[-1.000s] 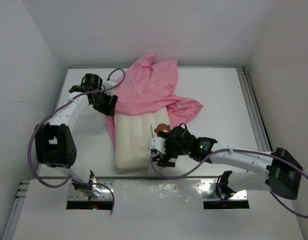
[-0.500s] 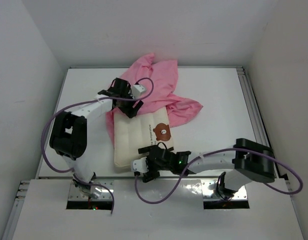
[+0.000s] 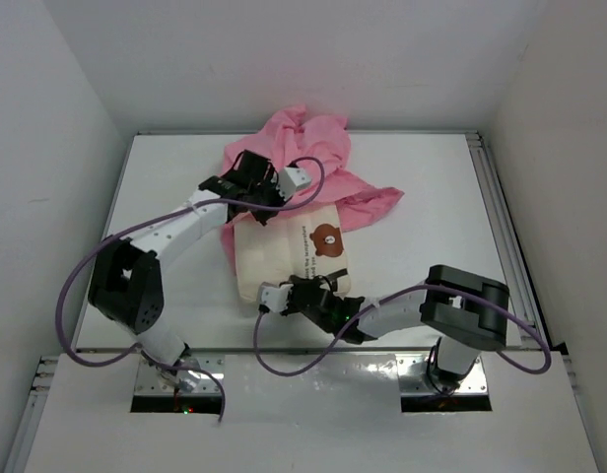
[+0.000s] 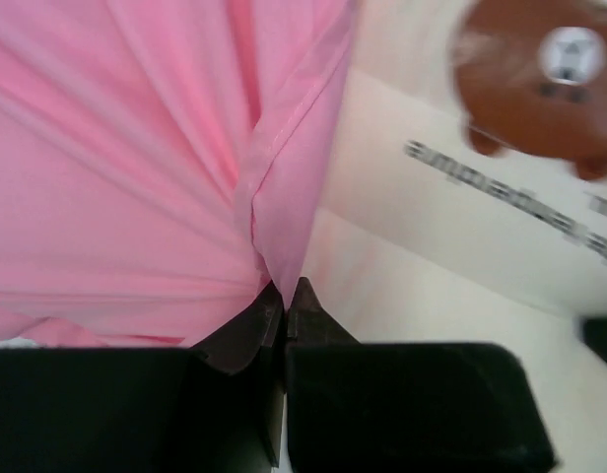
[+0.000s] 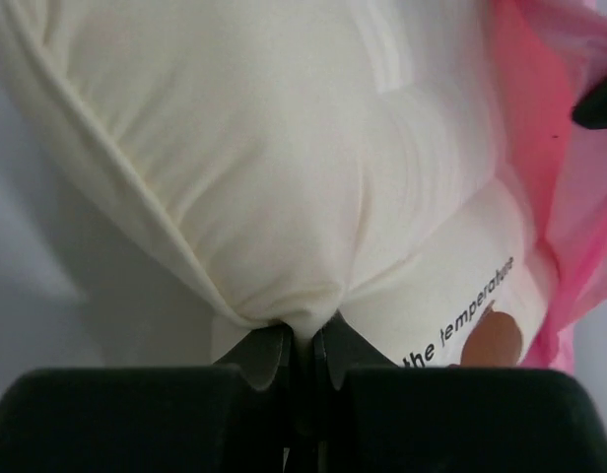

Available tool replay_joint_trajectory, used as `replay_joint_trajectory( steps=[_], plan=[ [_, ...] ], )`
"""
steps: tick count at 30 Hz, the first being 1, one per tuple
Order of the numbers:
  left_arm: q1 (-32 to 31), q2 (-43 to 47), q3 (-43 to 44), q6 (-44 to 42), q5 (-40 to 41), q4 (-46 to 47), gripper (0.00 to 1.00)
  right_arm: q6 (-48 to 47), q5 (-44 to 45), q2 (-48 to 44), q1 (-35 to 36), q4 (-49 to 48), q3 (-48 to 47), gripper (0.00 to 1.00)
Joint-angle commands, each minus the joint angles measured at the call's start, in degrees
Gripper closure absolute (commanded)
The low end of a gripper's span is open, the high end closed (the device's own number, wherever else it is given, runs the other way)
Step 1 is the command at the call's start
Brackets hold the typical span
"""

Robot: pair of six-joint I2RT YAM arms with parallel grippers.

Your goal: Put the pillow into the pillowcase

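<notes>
A white table [image 3: 432, 246] spread flat under both pincers. Beyond the left pincer [image 3: 259, 210], a plain white back wall [image 3: 284, 59] rose from the table's far edge. A white side wall [image 3: 47, 168] stood on the outer side of that pincer. Another side wall [image 3: 570, 168] stood well out past the right pincer [image 3: 300, 290]. A metal rail [image 3: 498, 217] ran along the table's edge on that right side. Nearer than the right pincer lay a shiny grey plate [image 3: 313, 384], catching pale glare. The light was even and soft, with only faint shadows on the tabletop.
</notes>
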State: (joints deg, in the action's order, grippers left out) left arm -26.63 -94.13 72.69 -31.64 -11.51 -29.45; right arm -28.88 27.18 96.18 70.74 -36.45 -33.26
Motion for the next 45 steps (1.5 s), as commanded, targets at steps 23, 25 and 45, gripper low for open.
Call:
replay_joint_trajectory(
  steps=[23,25,45],
  plan=[
    [2.2,3.2,13.5,2.0,-13.8,-8.8,0.87,17.3,-4.7,-1.4,-21.6,-3.7,-18.2,1.0],
    [3.0,2.5,12.8,4.7,-10.9,-6.3,0.51,22.6,-12.1,-1.2,-24.0,-1.6,-16.5,1.0],
    [14.8,18.4,-22.8,-12.9,6.1,1.1,0.48,33.5,-19.4,5.4,-27.3,-0.6,-19.7,1.0]
  ],
)
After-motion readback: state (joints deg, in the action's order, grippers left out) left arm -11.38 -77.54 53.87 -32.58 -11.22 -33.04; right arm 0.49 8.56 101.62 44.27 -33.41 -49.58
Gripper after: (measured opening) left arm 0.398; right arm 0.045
